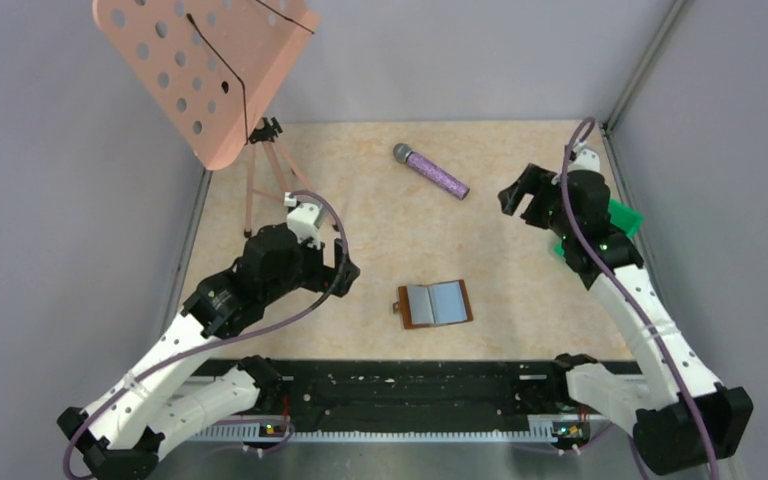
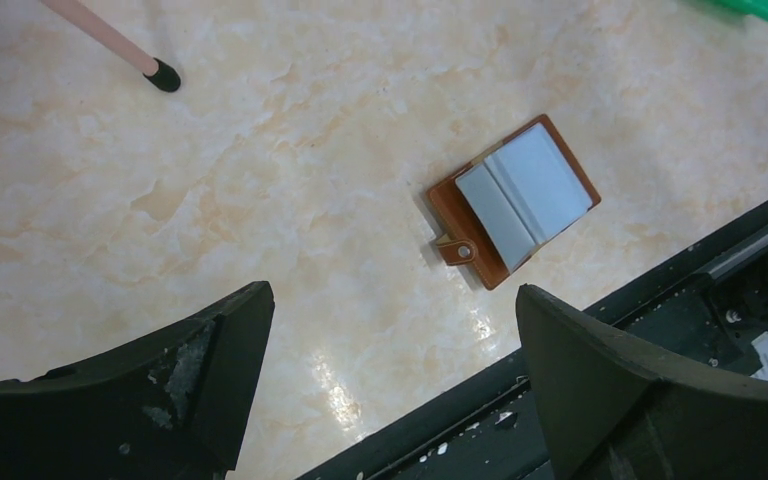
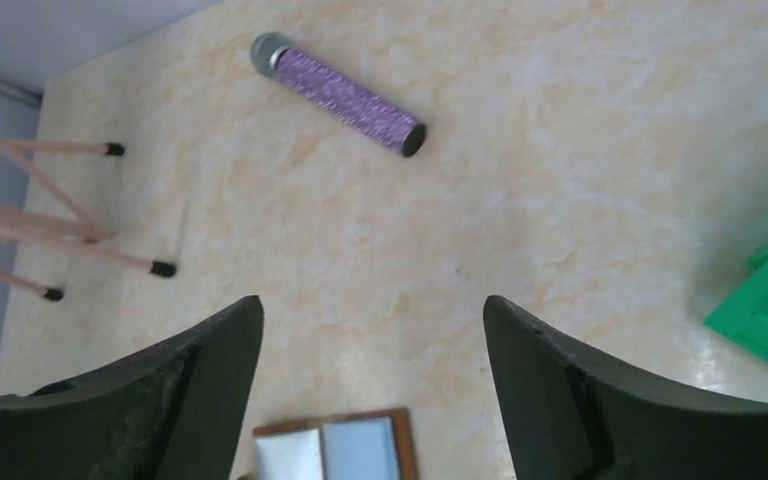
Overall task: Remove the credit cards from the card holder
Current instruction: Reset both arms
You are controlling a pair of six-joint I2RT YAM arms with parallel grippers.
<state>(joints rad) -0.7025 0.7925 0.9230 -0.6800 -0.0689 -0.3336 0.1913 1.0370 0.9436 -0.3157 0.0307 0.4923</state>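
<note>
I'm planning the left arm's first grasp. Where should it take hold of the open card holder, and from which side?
Probably the card holder by its snap tab, on the edge nearest the left gripper, coming down from above. It lies open and flat, panels up, so only the thin brown rim and that protruding tab give something to pinch.

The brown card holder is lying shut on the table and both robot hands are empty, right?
Not shut: the card holder lies open on the table, grey-blue panels up, as the left wrist view shows. The left gripper and right gripper are indeed empty.
</note>
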